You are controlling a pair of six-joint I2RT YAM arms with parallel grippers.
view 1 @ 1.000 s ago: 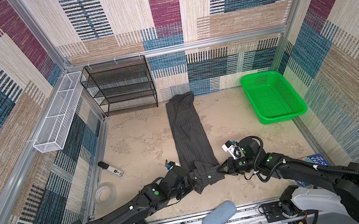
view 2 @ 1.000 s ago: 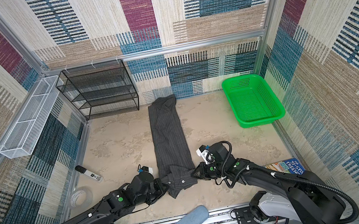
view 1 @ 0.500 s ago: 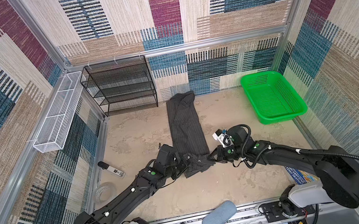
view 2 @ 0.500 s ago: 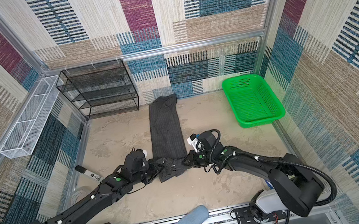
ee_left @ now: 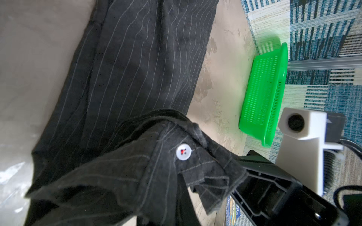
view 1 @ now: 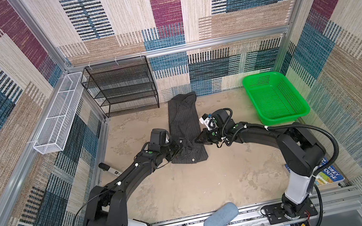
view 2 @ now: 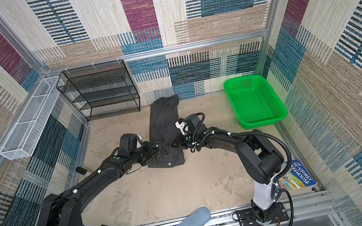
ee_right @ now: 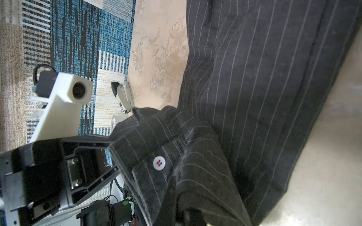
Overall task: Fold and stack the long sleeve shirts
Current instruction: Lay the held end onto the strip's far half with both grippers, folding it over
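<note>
Table: you have a beige mottled tabletop [view 1: 188, 187] walled in by patterned panels.
Shirt: your dark pinstriped long sleeve shirt [view 1: 185, 122] [view 2: 164, 121] lies folded into a narrow strip down the middle of the table. Its far end touches the back wall. Its near end is bunched and raised between the two grippers, with a flat flap lying nearer.
Rack: a black mesh shelf rack [view 1: 120, 86] stands at the far left, just beside the shirt's far end.
Wire tray: a white wire tray [view 1: 59, 115] hangs on the left wall.
Basket: a green plastic basket [view 1: 253, 98] sits far right, well apart from the shirt.
Book: a children's book [view 2: 296, 175] lies at the near right, behind the right arm's base.
Left gripper: your left gripper [view 1: 180, 145] [ee_right: 113, 154] is clamped on the shirt's raised near end from the left.
Right gripper: your right gripper [view 1: 196, 140] [ee_left: 244, 176] is closed on the same raised fabric from the right, facing the left one.
Stapler: a stapler [ee_right: 122, 95] lies by the left wall.
Button: a pale button [ee_left: 183, 152] [ee_right: 159, 163] shows on the lifted cloth.
</note>
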